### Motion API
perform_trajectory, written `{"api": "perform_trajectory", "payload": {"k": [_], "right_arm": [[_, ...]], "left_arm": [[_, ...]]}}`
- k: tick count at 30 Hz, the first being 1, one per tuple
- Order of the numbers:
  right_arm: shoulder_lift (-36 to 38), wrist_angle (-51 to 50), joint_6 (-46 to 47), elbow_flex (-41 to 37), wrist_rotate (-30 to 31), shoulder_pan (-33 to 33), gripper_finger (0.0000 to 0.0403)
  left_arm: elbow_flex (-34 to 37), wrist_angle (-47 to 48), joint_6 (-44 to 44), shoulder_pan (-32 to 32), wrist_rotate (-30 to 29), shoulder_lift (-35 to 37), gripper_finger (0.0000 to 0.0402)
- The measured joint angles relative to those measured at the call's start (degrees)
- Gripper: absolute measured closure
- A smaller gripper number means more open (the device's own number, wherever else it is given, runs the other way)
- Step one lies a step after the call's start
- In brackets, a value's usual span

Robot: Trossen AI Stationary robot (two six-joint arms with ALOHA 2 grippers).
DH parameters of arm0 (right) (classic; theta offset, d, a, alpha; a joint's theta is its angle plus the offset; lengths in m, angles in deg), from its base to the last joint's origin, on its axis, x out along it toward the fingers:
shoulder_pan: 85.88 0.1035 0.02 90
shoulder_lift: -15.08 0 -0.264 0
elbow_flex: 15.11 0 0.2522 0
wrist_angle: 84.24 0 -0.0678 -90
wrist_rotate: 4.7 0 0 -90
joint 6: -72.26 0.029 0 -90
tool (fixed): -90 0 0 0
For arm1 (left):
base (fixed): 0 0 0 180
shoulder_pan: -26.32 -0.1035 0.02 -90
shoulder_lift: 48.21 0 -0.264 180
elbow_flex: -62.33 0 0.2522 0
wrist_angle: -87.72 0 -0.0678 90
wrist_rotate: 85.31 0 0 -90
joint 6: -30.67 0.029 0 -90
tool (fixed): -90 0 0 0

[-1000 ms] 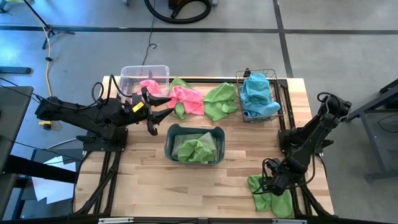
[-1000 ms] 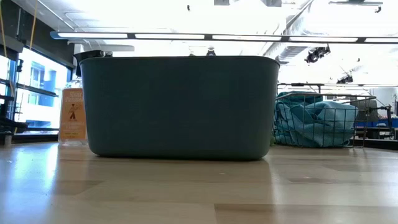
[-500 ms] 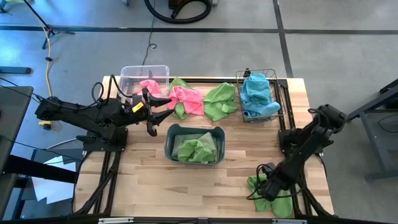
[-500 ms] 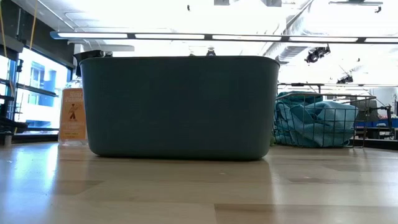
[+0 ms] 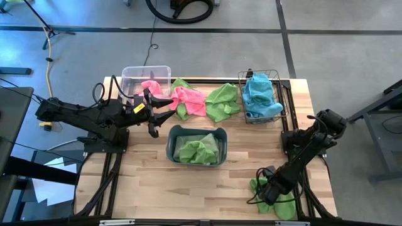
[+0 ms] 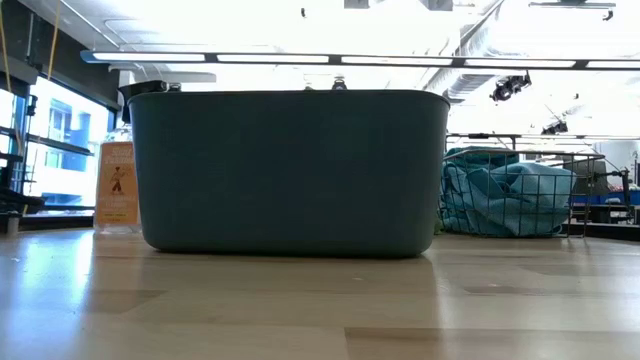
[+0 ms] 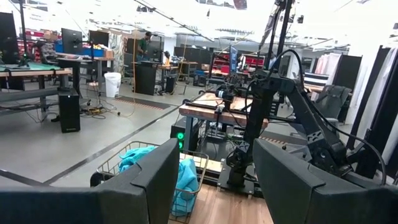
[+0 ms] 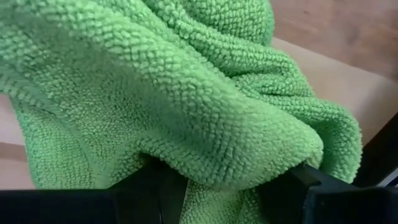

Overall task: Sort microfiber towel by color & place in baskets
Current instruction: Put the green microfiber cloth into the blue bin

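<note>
Our right gripper (image 5: 269, 190) sits down in a nubby, looped green microfiber towel (image 8: 186, 99) at the table's near right corner, fingers spread with a fold bulging between them. Our left gripper (image 5: 168, 107) hangs spread and empty beside the crumpled pink towel (image 5: 188, 100), near the clear plastic bin (image 5: 146, 74).

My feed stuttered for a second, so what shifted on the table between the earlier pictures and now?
The right gripper slid down onto the crumpled green microfiber towel at the table's near right corner; the cloth bulges between its open fingers, not yet clamped. The left gripper stayed open beside the pink microfiber towel. The grey-blue plastic tub, clear plastic bin and dark wire-mesh basket are unchanged.
</note>
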Motion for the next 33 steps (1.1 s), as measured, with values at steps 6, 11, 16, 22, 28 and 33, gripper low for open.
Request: {"api": "perform_trajectory", "payload": {"k": [6,11,16,22,28,33], "right_arm": [[-0.09,0.17,-1.38,-0.07,0.32,0.0,0.0259],[-0.13,1.14,-2.14,-0.09,2.2,0.05,0.0375],[-0.11,1.36,-2.72,-0.11,3.0,0.07,0.0387],[0.57,1.72,-5.39,-0.35,3.56,0.11,0.0399],[6.48,1.34,-10.56,-0.76,10.45,0.04,0.0401],[14.68,1.76,-14.84,-0.66,22.35,-0.34,0.0402]], "left_arm": [[0.0,0.02,0.0,0.0,0.0,0.0,0.0209],[0.0,0.01,0.04,0.0,0.0,0.0,0.0209],[0.0,0.0,0.09,0.0,-0.02,0.0,0.0209],[0.0,-0.02,0.11,0.0,-0.02,0.0,0.0209],[0.07,-0.1,0.25,0.0,-0.08,0.86,0.0209],[0.1,-0.02,1.28,0.0,-0.61,2.3,0.0209]]}}
